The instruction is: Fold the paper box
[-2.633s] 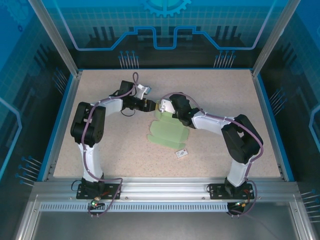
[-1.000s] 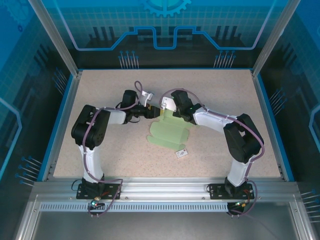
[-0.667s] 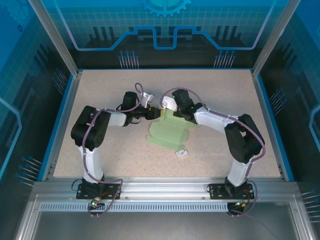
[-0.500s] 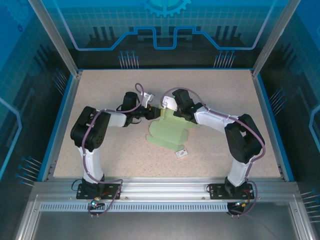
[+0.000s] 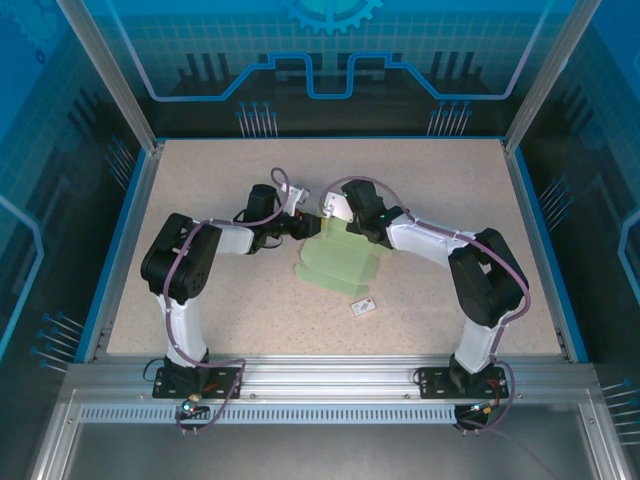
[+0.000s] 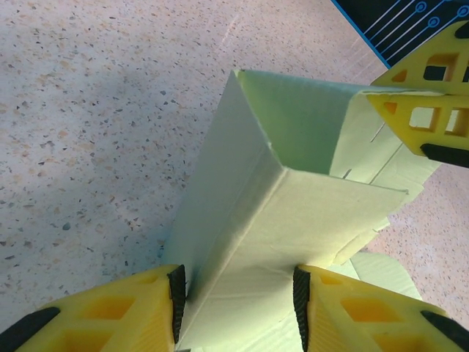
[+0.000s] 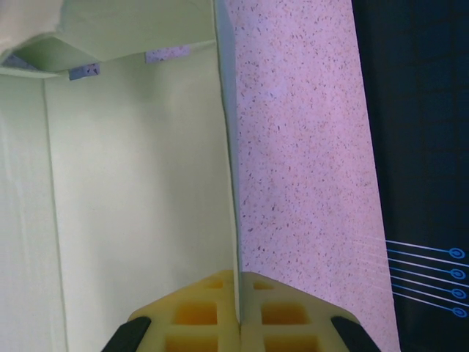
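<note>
Left claw point(image 6: 238, 297) clamps box point(image 6: 293, 213) raised fold, one pad at each side edge. Right claw point(image 7: 238, 290) pinched shut on upright wall edge. Bare table point(image 7: 293, 147) right of it.

Speckled beige bench point(image 5: 420, 170), blue-rimmed; translucent blue circuit-patterned wall panels point(image 5: 330, 50) between aluminium posts point(image 5: 108, 70); slotted aluminium rail point(image 5: 330, 378) along near edge.

paper box point(image 5: 338, 262) | pale mint card | partly folded, several panels upright | table point(image 5: 450, 180) centre
</note>
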Controlling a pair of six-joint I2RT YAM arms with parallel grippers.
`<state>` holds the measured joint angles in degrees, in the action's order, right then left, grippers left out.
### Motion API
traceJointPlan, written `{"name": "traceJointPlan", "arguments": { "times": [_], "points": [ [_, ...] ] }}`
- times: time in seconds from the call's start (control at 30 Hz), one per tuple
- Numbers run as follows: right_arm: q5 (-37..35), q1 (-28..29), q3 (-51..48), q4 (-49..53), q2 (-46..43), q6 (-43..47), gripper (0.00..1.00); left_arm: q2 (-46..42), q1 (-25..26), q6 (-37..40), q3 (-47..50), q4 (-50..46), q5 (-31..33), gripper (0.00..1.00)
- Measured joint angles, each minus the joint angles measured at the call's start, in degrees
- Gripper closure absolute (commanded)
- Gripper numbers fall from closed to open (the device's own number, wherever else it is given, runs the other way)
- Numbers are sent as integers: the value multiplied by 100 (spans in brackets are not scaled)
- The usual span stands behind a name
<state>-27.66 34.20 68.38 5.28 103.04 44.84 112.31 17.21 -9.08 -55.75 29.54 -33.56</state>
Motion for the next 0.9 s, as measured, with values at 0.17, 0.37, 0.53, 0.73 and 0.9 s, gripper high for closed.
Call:
{"name": "traceJointPlan", "arguments": {
  "times": [0.17,0.37,0.53,0.73,0.9],
  "points": [
    [-258,138,0,-118,0,146,100,0,0,-4,0,-7,15,53],
    [-612,328,-120,-522,0,356,100,2,0,-24,92,203,15,53],
    [-848,439,-321,-793,0,472,100,2,0,-142,190,323,15,53],
    [-944,444,-382,-907,4,474,100,2,0,-249,275,623,15,47],
    [-925,442,-382,-883,4,472,100,2,0,-308,455,946,13,44]
  ]
}}
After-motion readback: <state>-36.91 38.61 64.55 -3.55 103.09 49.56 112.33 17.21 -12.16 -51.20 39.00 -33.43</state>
